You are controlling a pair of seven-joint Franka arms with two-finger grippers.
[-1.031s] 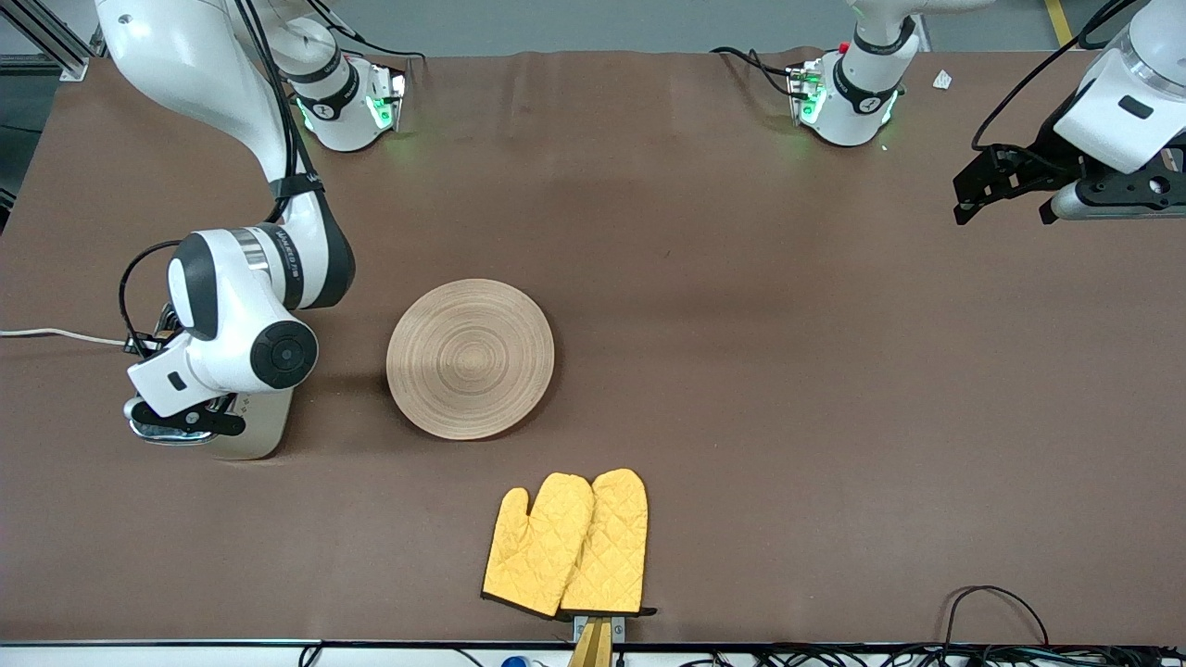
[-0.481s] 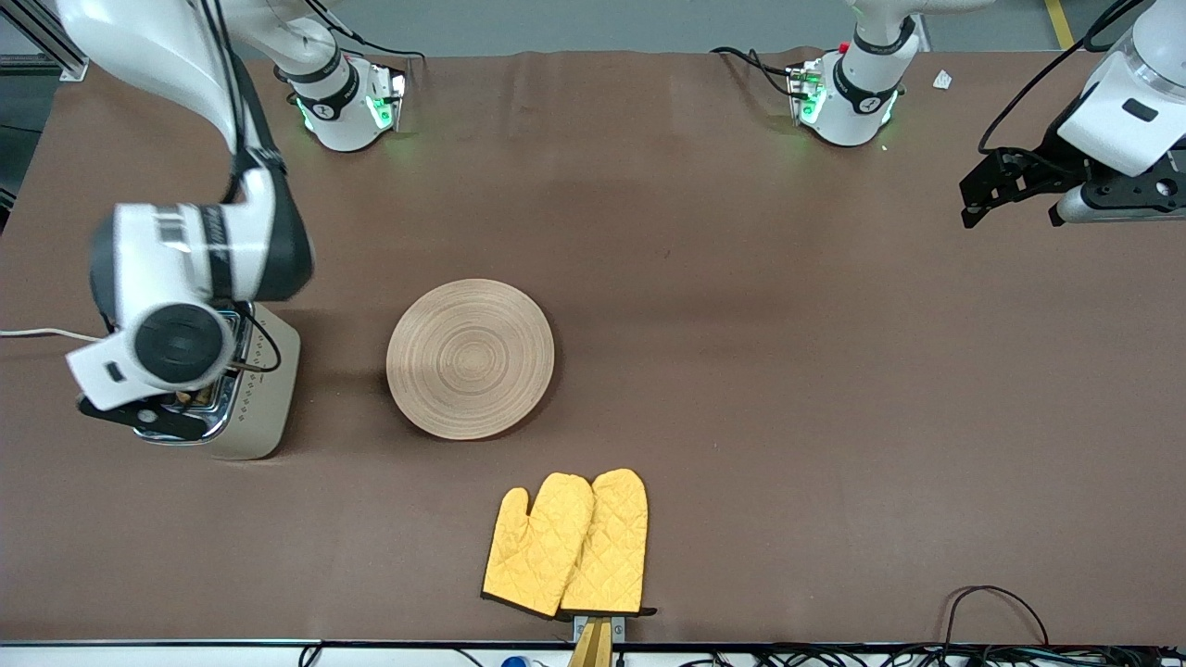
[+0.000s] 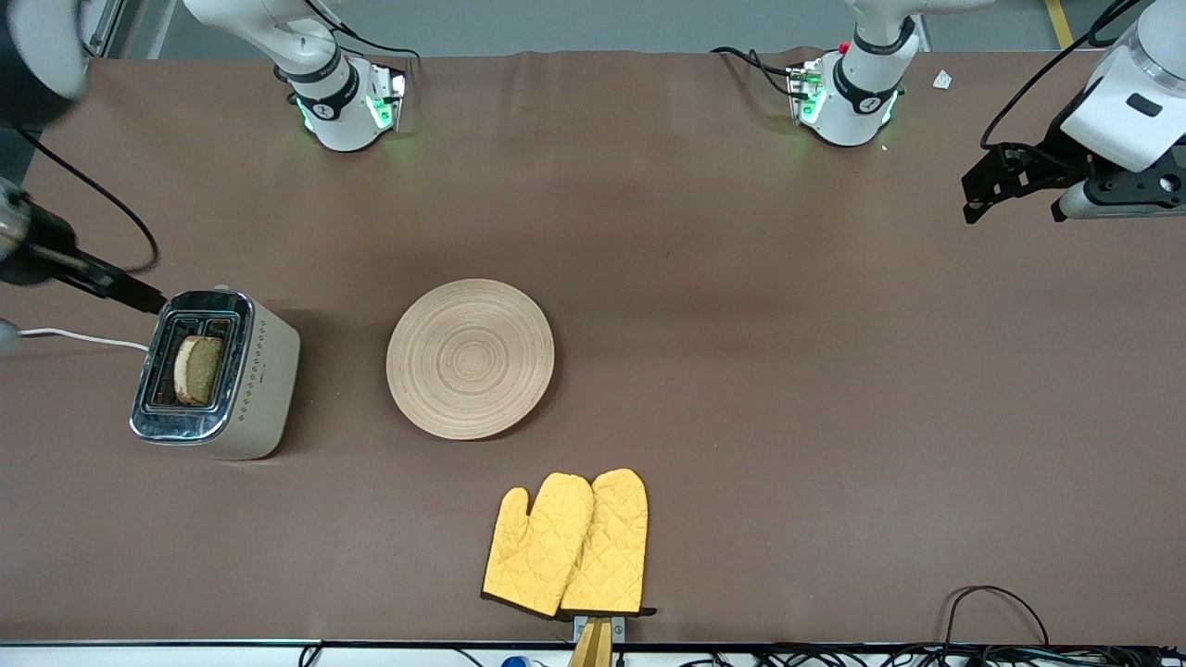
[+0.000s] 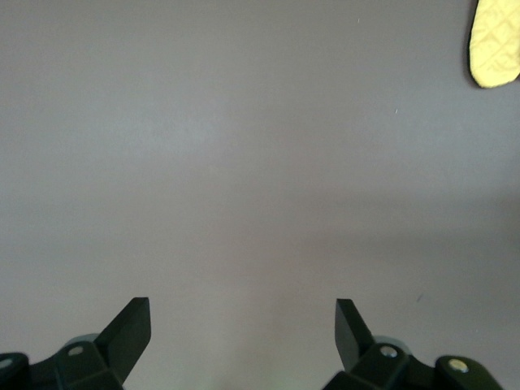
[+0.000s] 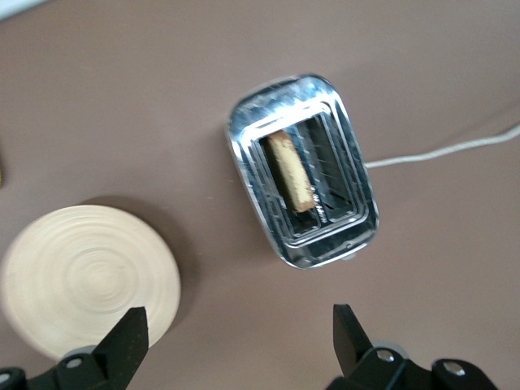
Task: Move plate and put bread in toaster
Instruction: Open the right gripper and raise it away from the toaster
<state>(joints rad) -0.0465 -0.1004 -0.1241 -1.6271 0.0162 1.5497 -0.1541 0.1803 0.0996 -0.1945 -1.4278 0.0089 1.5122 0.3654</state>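
The toaster (image 3: pixel 264 371) stands at the right arm's end of the table. The bread (image 3: pixel 197 369) stands upright in its slot on the plate's side, top sticking out. The wooden plate (image 3: pixel 470 358) lies flat beside the toaster, toward the table's middle, with nothing on it. My right gripper (image 5: pixel 236 325) is open and empty, high over the toaster (image 5: pixel 357 203), bread (image 5: pixel 291 171) and plate (image 5: pixel 89 280). In the front view only a blurred part of the right arm (image 3: pixel 56 259) shows at the edge. My left gripper (image 3: pixel 1008 185) is open and empty, waiting over the left arm's end of the table; in its own view (image 4: pixel 244 317) it is over bare table.
A pair of yellow oven mitts (image 3: pixel 567 544) lies near the front edge, nearer the camera than the plate; a mitt tip shows in the left wrist view (image 4: pixel 494 45). The toaster's white cord (image 3: pixel 74 335) runs off the table's end. Cables lie along the front edge.
My right gripper has lifted off the toaster and swung up toward the table's end, uncovering the bread in the slot. The left gripper has barely moved.
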